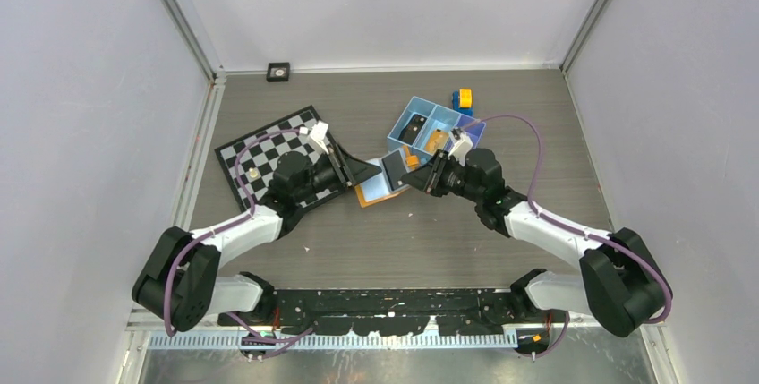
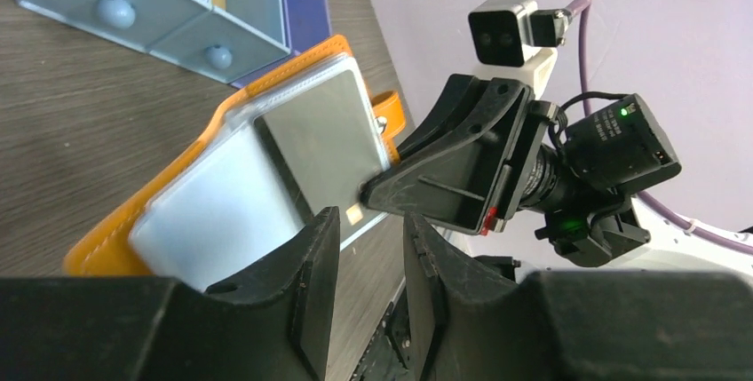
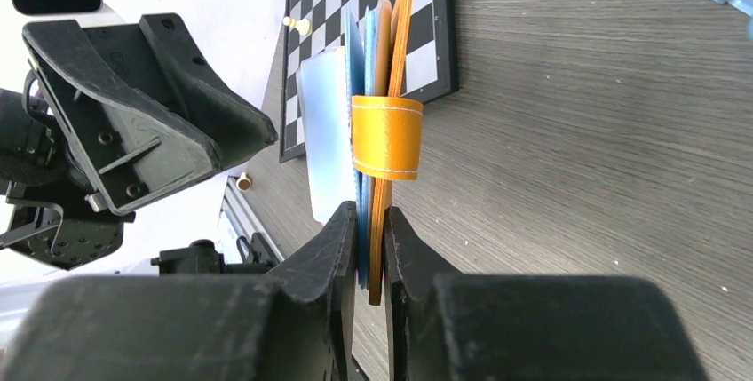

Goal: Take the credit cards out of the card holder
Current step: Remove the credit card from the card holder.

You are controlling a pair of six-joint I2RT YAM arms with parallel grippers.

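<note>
One edge of the card holder [image 3: 386, 137] hides inside the right gripper [image 3: 372, 226].

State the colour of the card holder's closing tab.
Orange, with light stitching; the closing tab shows best in the right wrist view.

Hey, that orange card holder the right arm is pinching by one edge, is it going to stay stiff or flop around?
Probably semi-stiff: the card holder juts out from the right fingers without sagging. Its layers fan apart, so it may splay or twist under a pull. The clear sleeves look glossy, likely slippery.
</note>
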